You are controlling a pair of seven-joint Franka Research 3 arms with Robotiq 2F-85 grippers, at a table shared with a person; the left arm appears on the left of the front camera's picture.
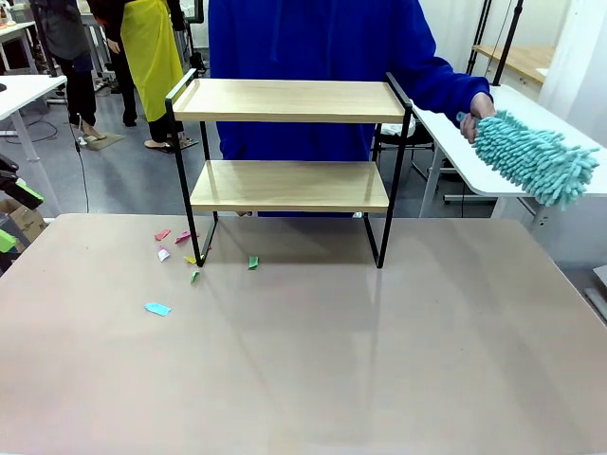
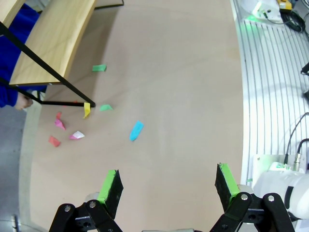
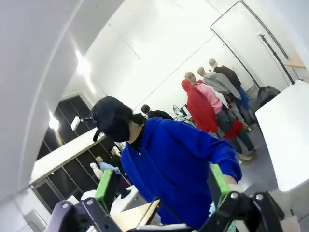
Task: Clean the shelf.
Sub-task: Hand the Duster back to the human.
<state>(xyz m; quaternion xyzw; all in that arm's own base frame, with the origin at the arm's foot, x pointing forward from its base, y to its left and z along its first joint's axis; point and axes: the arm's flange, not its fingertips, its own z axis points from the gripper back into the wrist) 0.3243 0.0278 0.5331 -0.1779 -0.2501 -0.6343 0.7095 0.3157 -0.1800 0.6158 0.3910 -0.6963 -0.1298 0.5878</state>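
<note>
A wide, matt beige table top (image 1: 313, 360) takes up the lower half of my front view, bare apart from a scatter of small coloured paper scraps (image 1: 180, 251) left of centre. They lie pink, white, yellow and green around the near left leg of the shelf, with a single light blue scrap (image 1: 157, 308) lower down, apart from the rest. The small two-tier shelf (image 1: 289, 142) of light wooden boards in a thin black metal frame stands at the table's far edge, upper centre of the frame, both boards bare. Behind it stands a person in a blue top (image 1: 313, 47), whose hand (image 1: 479, 116) at the upper right holds a fluffy teal chenille duster (image 1: 536, 156) over a white side table (image 1: 474, 161). The room beyond has a grey floor and more white tables, and other people stand at the upper left. My left claw (image 2: 167, 186) hangs above the table with its green-padded fingers spread wide and nothing between them; its camera cuts the shelf off at the upper left corner. My right claw (image 3: 161, 186) is tilted up towards the person, white walls and ceiling, likewise wide open and empty; the shelf edge between its fingers is hard to make out.
</note>
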